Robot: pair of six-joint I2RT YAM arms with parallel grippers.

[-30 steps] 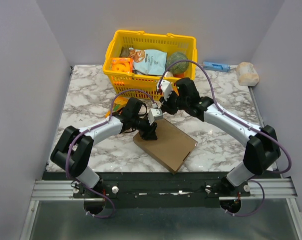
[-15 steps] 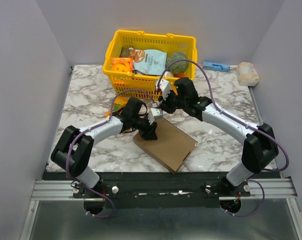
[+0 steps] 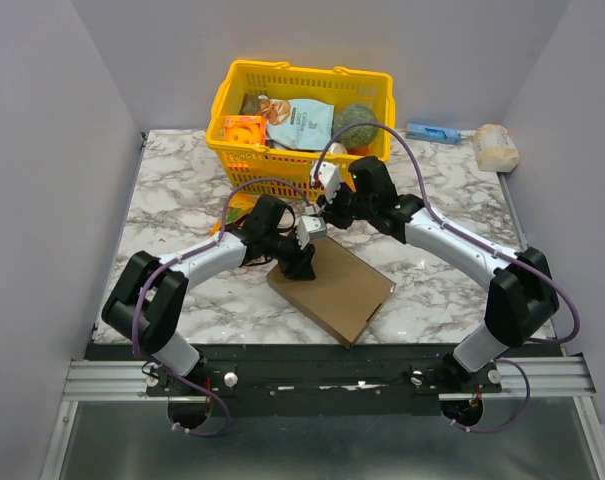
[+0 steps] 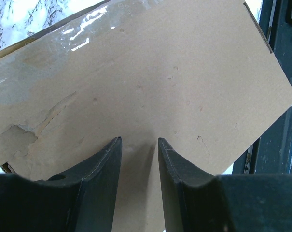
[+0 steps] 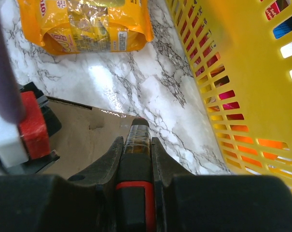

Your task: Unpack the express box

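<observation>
box [image 3: 332,285] flat on desk [image 3: 172,205], front-centre, lid shut | likely light, stiff card, slick tape along far edge; best taken by the flap edge | my left fingers [image 4: 139,142] apart, empty, tips on lid | my right fingers [image 5: 136,141] clenched on tool [image 5: 136,128], tip just by box's far edge

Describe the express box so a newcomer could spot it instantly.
On the marble table, look in front of the yellow basket, toward the near edge. The express box lies flat there, lid down: plain brown cardboard, unlike the glossy orange snack bag nearby.
</observation>
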